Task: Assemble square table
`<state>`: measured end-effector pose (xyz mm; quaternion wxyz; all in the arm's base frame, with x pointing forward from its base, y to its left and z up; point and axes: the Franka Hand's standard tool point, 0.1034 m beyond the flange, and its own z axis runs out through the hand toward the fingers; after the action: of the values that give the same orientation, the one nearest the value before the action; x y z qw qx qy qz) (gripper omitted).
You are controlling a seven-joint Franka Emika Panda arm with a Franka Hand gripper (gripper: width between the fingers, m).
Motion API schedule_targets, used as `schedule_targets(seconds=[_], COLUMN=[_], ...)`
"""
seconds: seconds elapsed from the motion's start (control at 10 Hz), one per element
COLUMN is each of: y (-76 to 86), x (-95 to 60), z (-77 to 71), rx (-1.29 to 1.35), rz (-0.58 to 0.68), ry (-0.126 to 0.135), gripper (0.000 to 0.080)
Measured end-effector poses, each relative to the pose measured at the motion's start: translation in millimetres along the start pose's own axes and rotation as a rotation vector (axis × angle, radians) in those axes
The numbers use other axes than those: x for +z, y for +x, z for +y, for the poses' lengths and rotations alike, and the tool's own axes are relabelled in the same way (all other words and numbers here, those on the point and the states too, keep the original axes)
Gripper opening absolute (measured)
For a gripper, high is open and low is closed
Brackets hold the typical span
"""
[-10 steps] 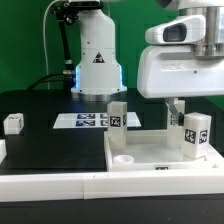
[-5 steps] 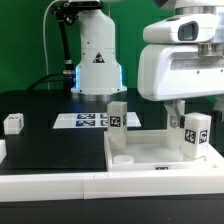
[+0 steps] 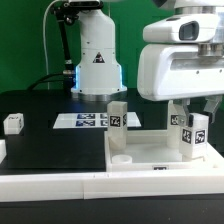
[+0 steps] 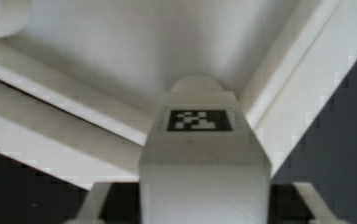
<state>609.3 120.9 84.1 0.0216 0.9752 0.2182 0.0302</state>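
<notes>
One leg (image 3: 196,135) between the fingers (image 3: 177,110)

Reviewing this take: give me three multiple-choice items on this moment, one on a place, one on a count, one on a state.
1. Where is the small leg at the exterior view's left?
A) on the slab
B) in the gripper
C) on the black table

2. How many legs stand on the slab?
A) one
B) three
C) four

3. The leg under the gripper is
A) upright
B) lying flat
C) tipped against the rim

Key:
1 C, it sits alone on the table, apart from the slab.
2 B, the left leg, the back right leg and the leg under the gripper.
3 A, it stands on end between the fingers.
</notes>
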Motion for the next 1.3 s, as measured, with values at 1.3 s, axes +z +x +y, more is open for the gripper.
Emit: schedule_targets(seconds=[1.3], y=[-1.0], x=[1.2], z=[-1.9], rx=[1.051], rz=[-0.006], ry=[0.0], gripper=[0.0292])
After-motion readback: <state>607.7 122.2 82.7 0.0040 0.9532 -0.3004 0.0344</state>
